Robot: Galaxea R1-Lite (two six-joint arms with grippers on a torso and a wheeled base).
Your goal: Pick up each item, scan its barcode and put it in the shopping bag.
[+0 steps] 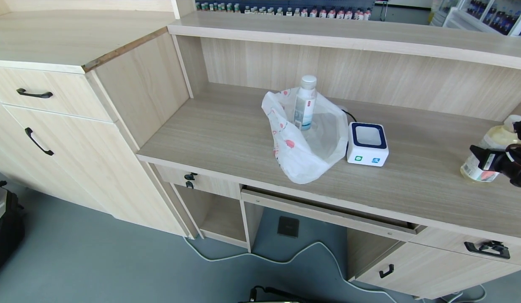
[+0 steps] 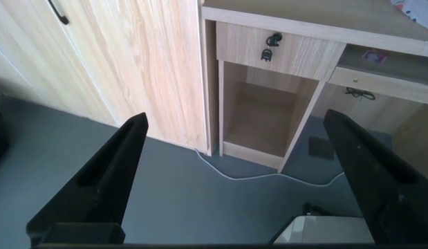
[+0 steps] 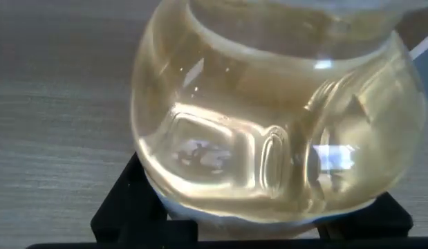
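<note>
A white plastic shopping bag (image 1: 304,155) lies open on the wooden counter (image 1: 227,130), and a clear bottle with a white cap (image 1: 305,103) stands upright inside it. Beside the bag sits a white scanner with a dark blue rim (image 1: 367,144). At the counter's right end, a bottle of yellowish liquid (image 1: 490,151) leans slightly, and my right gripper (image 1: 482,162) is shut on its body. In the right wrist view the yellowish bottle (image 3: 269,124) sits between the black fingers (image 3: 131,207). My left gripper (image 2: 236,117) hangs open over the grey floor, in front of the cabinets.
A raised shelf and back wall (image 1: 349,71) close off the counter's far side. Drawers and cabinet doors (image 1: 46,126) stand to the left. Under the counter are an open cubby (image 2: 265,114) and a grey cable on the floor (image 1: 285,256).
</note>
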